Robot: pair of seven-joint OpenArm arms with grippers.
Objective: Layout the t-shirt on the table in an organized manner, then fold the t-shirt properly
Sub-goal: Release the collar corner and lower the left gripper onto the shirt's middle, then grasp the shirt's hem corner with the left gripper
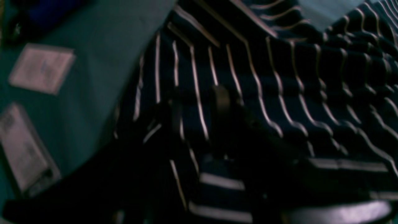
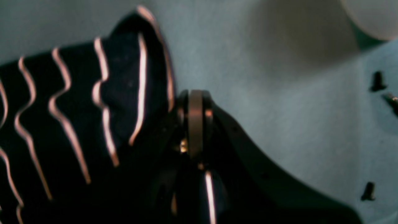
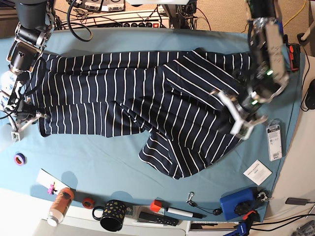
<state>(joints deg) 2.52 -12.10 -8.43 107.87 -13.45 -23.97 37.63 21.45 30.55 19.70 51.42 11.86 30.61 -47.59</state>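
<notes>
Right hand (image 2: 194, 124) clamps the t-shirt (image 3: 123, 93) hem up close; left hand's (image 3: 244, 114) state unclear.

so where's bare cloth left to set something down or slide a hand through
Widest free patch: bare table between the t-shirt hem and the front clutter. A thinner strip runs along the far edge above the shirt. Crowded: the front edge, with the mug, bottle and marker, and the corner by the blue box and cards.
</notes>
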